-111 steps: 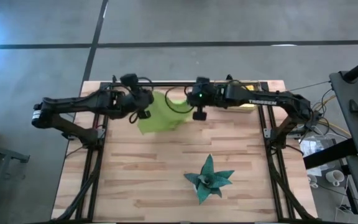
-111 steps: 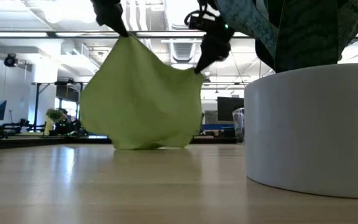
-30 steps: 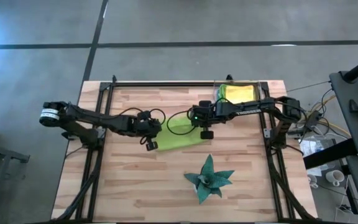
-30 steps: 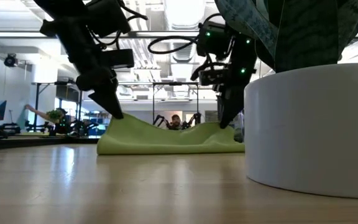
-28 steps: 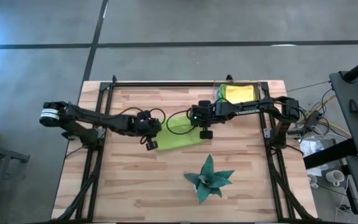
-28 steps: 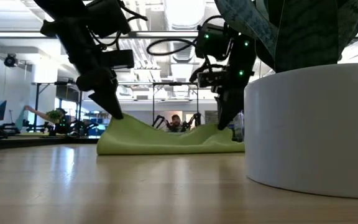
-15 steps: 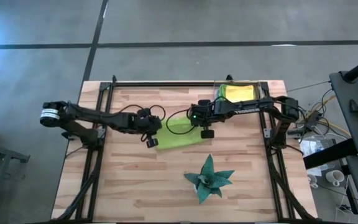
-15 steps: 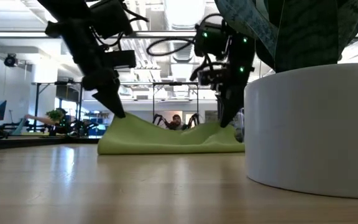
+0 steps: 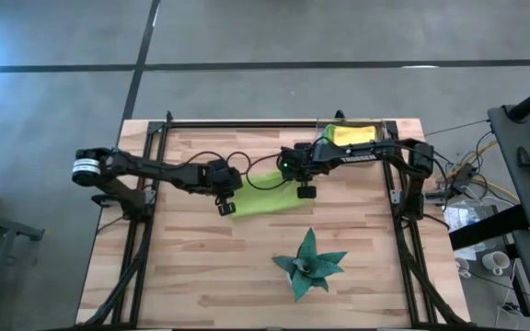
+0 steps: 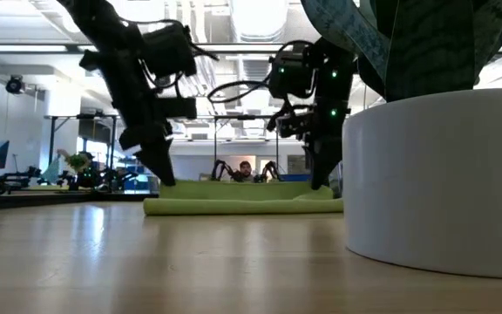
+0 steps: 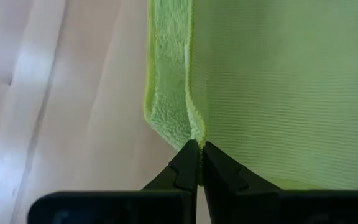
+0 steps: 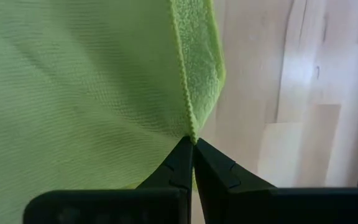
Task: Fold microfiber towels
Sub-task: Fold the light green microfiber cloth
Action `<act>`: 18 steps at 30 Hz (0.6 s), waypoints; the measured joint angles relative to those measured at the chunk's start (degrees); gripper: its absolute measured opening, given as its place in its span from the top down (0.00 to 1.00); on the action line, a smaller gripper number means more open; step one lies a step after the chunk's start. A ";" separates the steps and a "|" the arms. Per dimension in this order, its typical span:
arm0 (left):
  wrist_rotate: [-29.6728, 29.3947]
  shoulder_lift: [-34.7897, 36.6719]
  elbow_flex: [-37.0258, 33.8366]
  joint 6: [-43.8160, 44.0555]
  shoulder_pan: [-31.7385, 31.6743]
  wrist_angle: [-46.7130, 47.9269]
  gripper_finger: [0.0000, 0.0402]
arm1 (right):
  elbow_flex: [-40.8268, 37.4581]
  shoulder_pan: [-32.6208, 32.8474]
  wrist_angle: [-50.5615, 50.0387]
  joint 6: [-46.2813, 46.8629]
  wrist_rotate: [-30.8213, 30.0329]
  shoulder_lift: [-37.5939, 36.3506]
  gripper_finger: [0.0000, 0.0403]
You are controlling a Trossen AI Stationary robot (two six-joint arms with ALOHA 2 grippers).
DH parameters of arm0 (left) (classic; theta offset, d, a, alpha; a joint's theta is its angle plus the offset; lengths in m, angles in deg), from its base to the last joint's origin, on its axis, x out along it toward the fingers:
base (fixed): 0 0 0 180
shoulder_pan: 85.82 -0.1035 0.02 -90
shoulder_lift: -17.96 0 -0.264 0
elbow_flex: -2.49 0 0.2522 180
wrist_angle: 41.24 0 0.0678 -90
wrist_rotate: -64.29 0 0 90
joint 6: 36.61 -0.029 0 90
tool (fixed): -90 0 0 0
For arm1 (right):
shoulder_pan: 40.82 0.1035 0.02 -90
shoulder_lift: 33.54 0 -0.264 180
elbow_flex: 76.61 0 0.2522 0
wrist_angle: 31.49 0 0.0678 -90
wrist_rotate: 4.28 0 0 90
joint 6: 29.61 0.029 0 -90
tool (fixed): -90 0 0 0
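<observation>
The left gripper (image 9: 225, 204) is down at the left end of a lime green towel (image 9: 263, 199) lying near the middle of the wooden table (image 9: 191, 276). Its fingers (image 11: 185, 167) are pressed fully together, and the wrist view shows the towel's hemmed edge pinched right at their tips, where the cloth doubles over itself. Seen level from the table top, this gripper (image 10: 166, 179) reaches down to the near-left corner of the towel (image 10: 242, 204), which lies low and nearly flat on the wood, folded into a long strip.

At the towel's other end, the right gripper (image 9: 305, 188) is also closed tight. Its fingers (image 12: 180, 163) meet at a point with the folded corner of the towel (image 12: 79, 93) nipped between them, the fluffy underside turned up just beside the tips. In the level view it (image 10: 319, 181) comes down at the towel's right end, next to the big white pot (image 10: 438, 179).

Farther right, at the back corner of the table, a yellow towel (image 9: 352, 134) lies beneath the right arm. A dark teal spiky plant (image 9: 309, 265) sits in front of the green towel, well apart from it. A person (image 10: 247, 169) shows small in the room beyond the table.
</observation>
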 joint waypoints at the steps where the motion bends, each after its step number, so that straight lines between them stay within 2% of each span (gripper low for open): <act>1: -0.03 -0.65 0.09 0.00 0.00 0.00 1.00 | 0.02 -0.05 0.17 0.13 -0.03 0.13 0.98; 4: -2.55 -1.99 0.49 0.26 0.01 -0.15 1.00 | 0.21 -0.11 1.14 0.72 -0.05 0.46 0.95; 8: -4.65 -1.58 1.08 -0.86 0.00 -0.02 0.98 | 1.16 -0.10 0.92 1.02 -0.39 0.44 0.85; 14: -6.51 4.19 1.73 0.31 0.07 4.95 0.82 | 3.72 0.36 -0.90 1.42 -1.62 -1.40 0.65; 18: -8.11 10.19 1.81 2.52 0.19 8.95 0.71 | 4.03 1.37 -0.99 3.43 -1.46 -3.66 0.56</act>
